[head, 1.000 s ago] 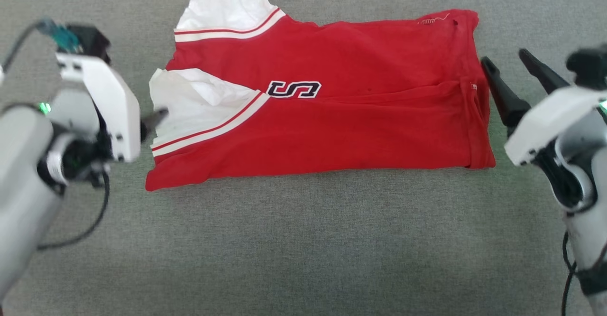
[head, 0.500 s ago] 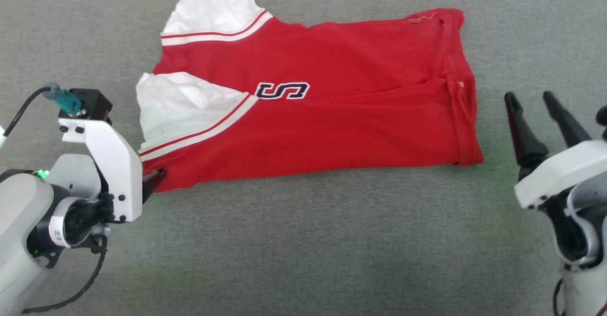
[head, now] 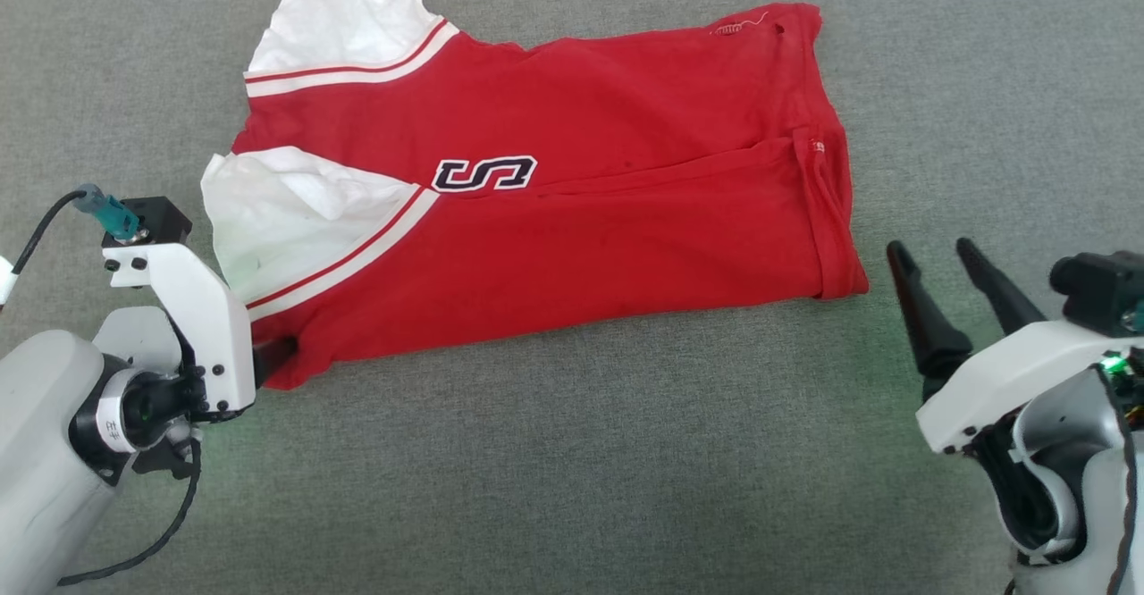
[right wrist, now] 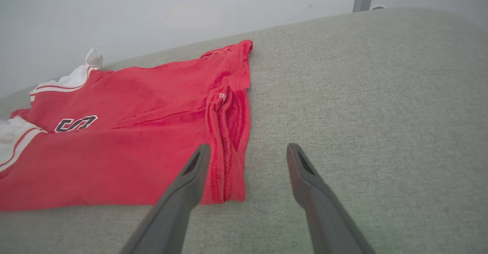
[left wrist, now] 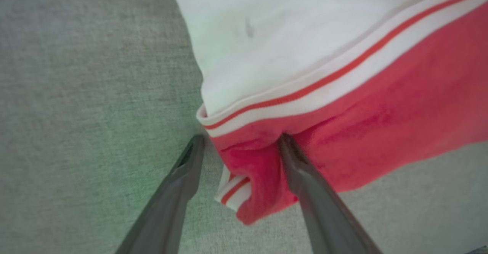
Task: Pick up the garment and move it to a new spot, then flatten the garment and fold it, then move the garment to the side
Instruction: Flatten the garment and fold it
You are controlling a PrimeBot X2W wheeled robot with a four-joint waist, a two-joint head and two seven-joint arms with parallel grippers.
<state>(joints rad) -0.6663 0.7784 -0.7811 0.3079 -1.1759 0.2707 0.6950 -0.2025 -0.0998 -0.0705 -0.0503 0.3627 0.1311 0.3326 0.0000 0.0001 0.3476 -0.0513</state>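
garment (head: 572, 220): bright red thin shirt, lying flat on a grey woven surface (head: 572, 488), sideways before the robot, with a lengthwise lap of cloth across its middle. two white sleeve ends (head: 277, 211) with white-red-white trim point to the robot's left; the red hem lies to its right. a dark emblem outlined in white (head: 484, 173) sits near the middle. left gripper (left wrist: 241, 139): jaws spread wide at the near left corner of the shirt, one finger on the bare grey surface just beside the corner, the other resting on the red fabric below the striped trim; the corner lies between them, not pinched. right gripper (head: 929, 251): jaws spread wide and holding nothing, above the grey surface just beyond the hem's near corner, apart from the cloth. pale wall (right wrist: 152, 10) behind the far edge.
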